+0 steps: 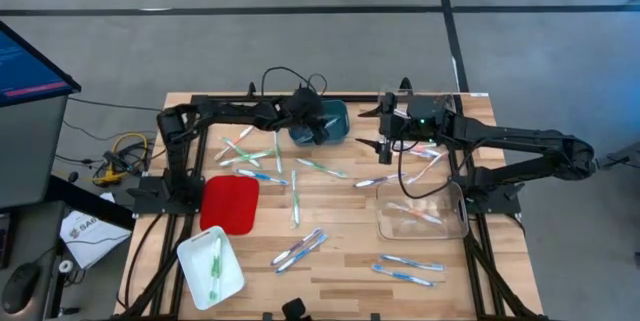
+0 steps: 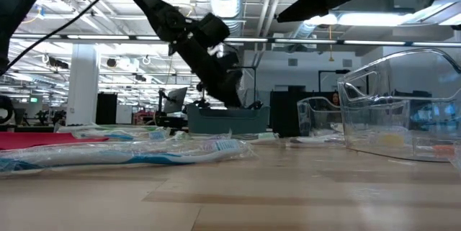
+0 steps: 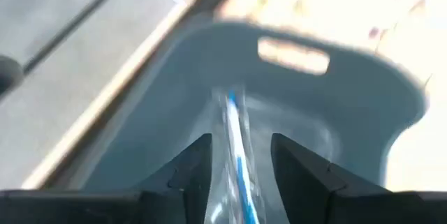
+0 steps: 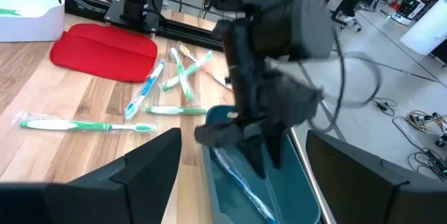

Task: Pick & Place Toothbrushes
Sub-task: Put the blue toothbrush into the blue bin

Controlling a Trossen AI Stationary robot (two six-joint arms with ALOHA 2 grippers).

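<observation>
One blue toothbrush (image 3: 236, 155) lies between my left fingers (image 3: 192, 175), inside the teal bin (image 3: 363, 112); the fingers are parted beside it, no clear grip. My left gripper (image 1: 306, 121) sits over that bin. Around the bin, about twenty toothbrushes (image 1: 294, 196) are scattered on the table (image 1: 340, 271). One green one lies in the white tray (image 1: 228, 279). My right gripper (image 1: 385, 143) hangs right of the bin, fingers spread, empty. One red cloth (image 1: 228, 204), two clear bins (image 1: 420, 223). Readable writing: "BAG" on the white bag at the left.
</observation>
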